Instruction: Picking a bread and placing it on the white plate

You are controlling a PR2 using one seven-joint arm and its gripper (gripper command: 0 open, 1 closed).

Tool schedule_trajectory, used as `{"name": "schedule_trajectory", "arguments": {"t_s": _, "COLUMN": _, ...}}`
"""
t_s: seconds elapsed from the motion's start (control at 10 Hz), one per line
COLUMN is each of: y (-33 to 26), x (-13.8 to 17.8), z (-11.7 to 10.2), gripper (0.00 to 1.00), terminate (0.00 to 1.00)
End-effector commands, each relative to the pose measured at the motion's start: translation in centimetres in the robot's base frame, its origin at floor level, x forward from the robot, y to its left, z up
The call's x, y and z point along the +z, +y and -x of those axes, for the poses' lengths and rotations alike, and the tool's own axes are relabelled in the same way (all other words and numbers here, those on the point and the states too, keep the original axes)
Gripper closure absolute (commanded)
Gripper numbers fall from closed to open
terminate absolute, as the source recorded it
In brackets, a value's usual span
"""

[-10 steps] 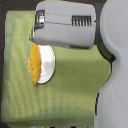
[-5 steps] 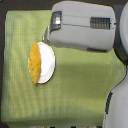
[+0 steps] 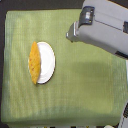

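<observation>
Green woven cloth [image 3: 75, 95] covers the work surface and fills most of the exterior view; a dark border shows along the top edge and the exterior view's left edge.

1. The white plate [image 3: 47, 62] lies on the cloth, toward the exterior view's left of centre. It is round and glossy, with a raised rim.

2. The bread [image 3: 34, 62] is a long, narrow, golden-orange loaf with pointed ends. It lies lengthwise from top to bottom of the view, across the plate's rim on the exterior view's left side. Part of the loaf rests on the plate; its outer edge overhangs the rim above the cloth. The loaf is roughly as long as the plate is wide.

3. The grey arm [image 3: 107, 30] enters from the exterior view's upper right corner. Its housing is boxy and light grey, with a darker recessed panel near the top.

4. The gripper [image 3: 71, 34] is at the arm's end nearest the plate. It is well apart from the bread and the plate and holds nothing visible. Its fingers are too small and blurred to resolve, so its opening cannot be determined.

5. No brand marks, labels or readable writing can be made out on any surface at this resolution.
</observation>
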Motion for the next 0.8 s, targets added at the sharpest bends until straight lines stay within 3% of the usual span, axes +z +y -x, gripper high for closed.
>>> {"name": "schedule_trajectory", "arguments": {"t_s": 0.0, "y": -8.5, "x": -0.1, "z": 0.0, "gripper": 0.0, "terminate": 0.0}}
{"name": "schedule_trajectory", "arguments": {"t_s": 0.6, "y": -12.2, "x": 0.4, "z": 0.0, "gripper": 0.0, "terminate": 0.0}}
{"name": "schedule_trajectory", "arguments": {"t_s": 0.7, "y": -13.0, "x": 0.4, "z": 0.3, "gripper": 0.0, "terminate": 1.0}}
